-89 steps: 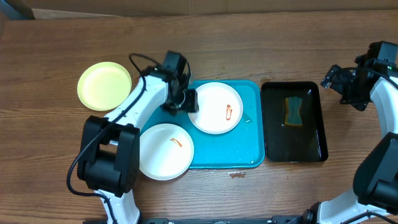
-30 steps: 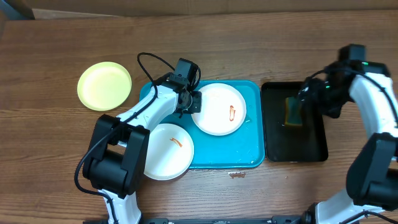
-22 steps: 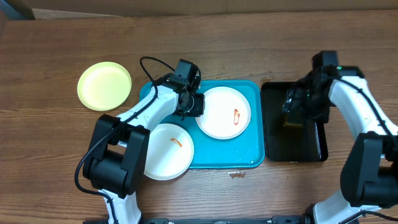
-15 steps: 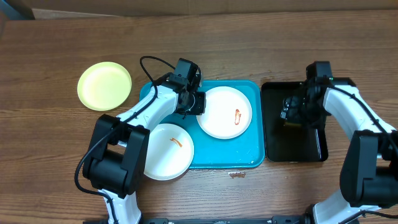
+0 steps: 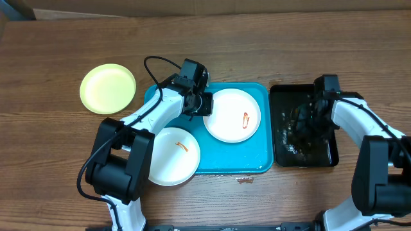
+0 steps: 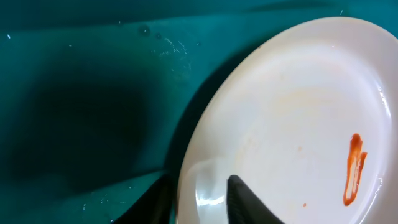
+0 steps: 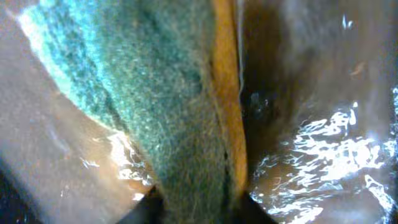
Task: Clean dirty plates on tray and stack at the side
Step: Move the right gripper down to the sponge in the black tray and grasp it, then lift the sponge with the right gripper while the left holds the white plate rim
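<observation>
Desk (image 5: 257,51) carries the turquoise tray (image 5: 237,157); on it we see a smeared white plate (image 5: 232,115), its left rim between the fingers of the part-open left pincer (image 5: 204,104). Well to the plate's right, in the black tray (image 5: 321,154), the right pincer (image 5: 302,125) seems clamped on the sponge (image 7: 155,93)

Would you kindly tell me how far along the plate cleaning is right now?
Done: the lime-green plate sits on the table, off the turquoise tray, no smear visible. In hand: the left gripper straddles the rim of the smeared white plate on the tray; the right gripper straddles the sponge in the black tray. Left: that plate and the second white plate both carry red smears, and nothing is stacked.
</observation>
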You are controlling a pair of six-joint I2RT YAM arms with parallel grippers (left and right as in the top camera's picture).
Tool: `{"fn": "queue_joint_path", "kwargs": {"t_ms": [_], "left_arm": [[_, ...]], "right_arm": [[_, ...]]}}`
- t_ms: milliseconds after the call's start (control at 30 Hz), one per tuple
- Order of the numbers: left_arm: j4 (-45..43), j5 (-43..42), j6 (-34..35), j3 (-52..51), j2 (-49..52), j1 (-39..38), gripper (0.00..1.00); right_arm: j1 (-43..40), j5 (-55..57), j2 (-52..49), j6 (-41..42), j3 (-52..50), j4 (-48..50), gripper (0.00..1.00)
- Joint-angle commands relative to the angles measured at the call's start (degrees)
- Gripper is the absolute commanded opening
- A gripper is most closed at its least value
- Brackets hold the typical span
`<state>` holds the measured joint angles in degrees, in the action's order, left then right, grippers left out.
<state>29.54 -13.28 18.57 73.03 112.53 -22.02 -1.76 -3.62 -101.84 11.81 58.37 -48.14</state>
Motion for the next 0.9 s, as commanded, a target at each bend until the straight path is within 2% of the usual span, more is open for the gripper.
{"fn": "queue_joint_path", "kwargs": {"t_ms": [0,267,467,633,733,767,833,867], "left_arm": [[0.07,0.59,0.35,-0.24,0.61,0.24,0.34],[0.28,0.59,0.33,-0.24,0.61,0.24,0.35],[0.31,0.59,0.35,-0.24,0.61,0.24,0.35],[0.31,0.59,0.33,-0.24,0.61,0.24,0.35],[0.28,0.61,0.33,-0.24,0.61,0.24,0.35],[0.28,0.83,0.35,-0.24,0.61,0.24,0.35],[0.31,1.9,0.35,-0.24,0.61,0.24,0.35],[0.28,2.16,0.35,-0.24,0.61,0.24,0.35]], "right_arm": [[0.2,-2.01,-0.37,-0.22,1.88,-1.88,0.59],[0.2,-0.39,-0.37,-0.22,6.38,-0.74,0.63],[0.2,1.46,-0.39,-0.22,4.79,1.6,0.71],[0.22,1.4,-0.39,-0.2,1.81,6.27,0.71],[0.22,1.36,-0.39,-0.2,-0.11,8.76,0.59],[0.22,1.11,-0.39,-0.2,-0.59,9.25,0.5],[0.22,0.48,-0.39,-0.15,-1.01,9.79,0.22],[0.22,0.46,-0.39,-0.15,-1.01,9.86,0.14]]}}
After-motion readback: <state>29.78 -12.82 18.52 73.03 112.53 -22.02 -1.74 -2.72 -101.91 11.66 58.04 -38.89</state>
